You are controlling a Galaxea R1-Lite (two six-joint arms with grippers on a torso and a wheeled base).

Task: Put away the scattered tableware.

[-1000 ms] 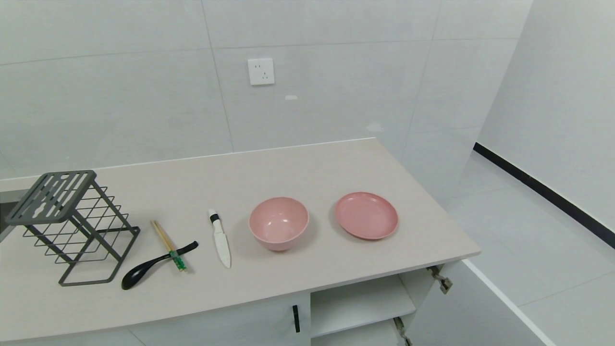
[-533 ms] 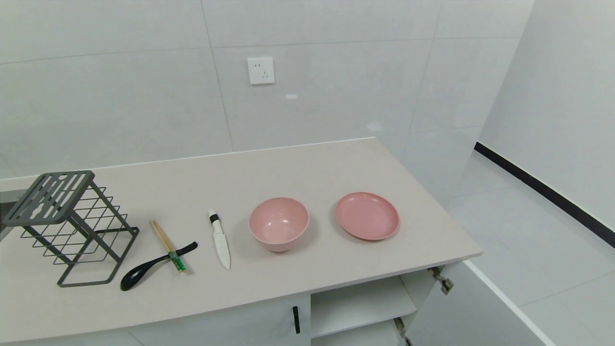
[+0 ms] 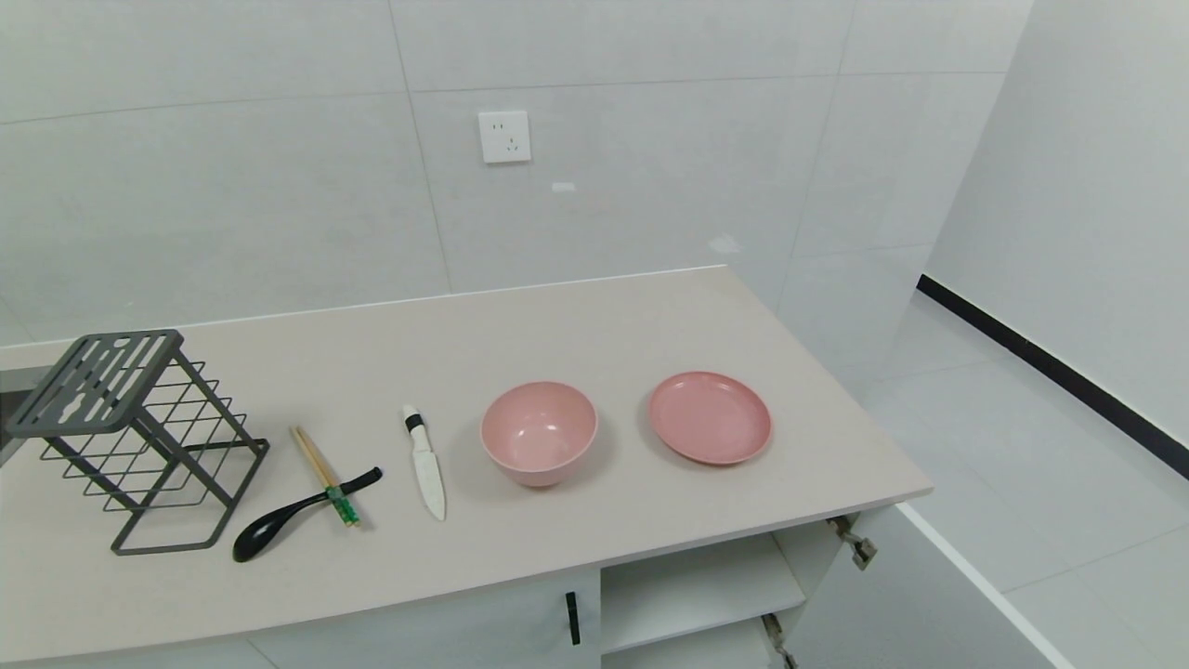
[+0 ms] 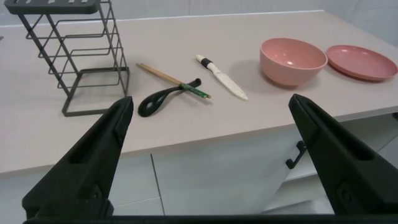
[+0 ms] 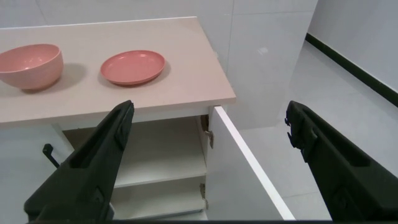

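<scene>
Beige tabletop (image 3: pixel 576 325) under a tiled wall: pink bowl (image 3: pixel 539 432) near the front, pink plate (image 3: pixel 710 417) at its 3 o'clock. At its 9 o'clock lie the knife (image 3: pixel 427 465), then chopsticks (image 3: pixel 320 469) crossing a black spoon (image 3: pixel 288 516), then the wire rack (image 3: pixel 130 437). Left tool (image 4: pixel 208 106) and right tool (image 5: pixel 210 109) are spread wide, holding nothing.

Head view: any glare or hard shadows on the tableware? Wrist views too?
Head view: even light, small highlights inside the pink bowl, a soft shadow beside it; the counter front edge bows. Left wrist view: faint shadow under the black spoon.
</scene>
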